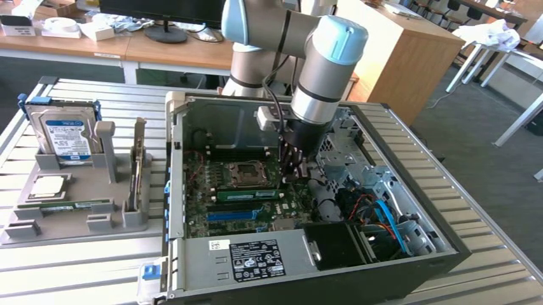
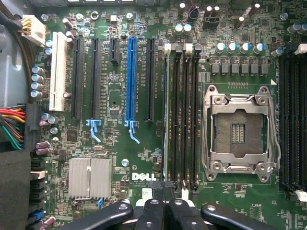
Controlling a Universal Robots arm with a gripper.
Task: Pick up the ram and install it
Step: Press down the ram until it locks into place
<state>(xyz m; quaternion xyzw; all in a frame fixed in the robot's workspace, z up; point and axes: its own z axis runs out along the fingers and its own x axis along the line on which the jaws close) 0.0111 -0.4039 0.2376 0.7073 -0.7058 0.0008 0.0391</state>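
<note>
The gripper [image 1: 293,170] had its black fingers [image 2: 152,211] pressed together, pinching nothing, just over one end of the ram [image 1: 247,194]. The ram was a thin green stick standing on edge among long black slots [image 2: 185,115], beside the shiny square socket [image 2: 238,134]. If the gripper pushed on one end only, the ram could tip and sit crooked, or the bumpy green board [image 2: 115,96] could bend

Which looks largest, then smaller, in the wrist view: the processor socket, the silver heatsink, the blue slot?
1. Processor socket, with its metal frame, covers the most area.
2. Silver heatsink.
3. Blue slot: the longest of the three but narrow, so it may nearly match the heatsink in area.
</note>
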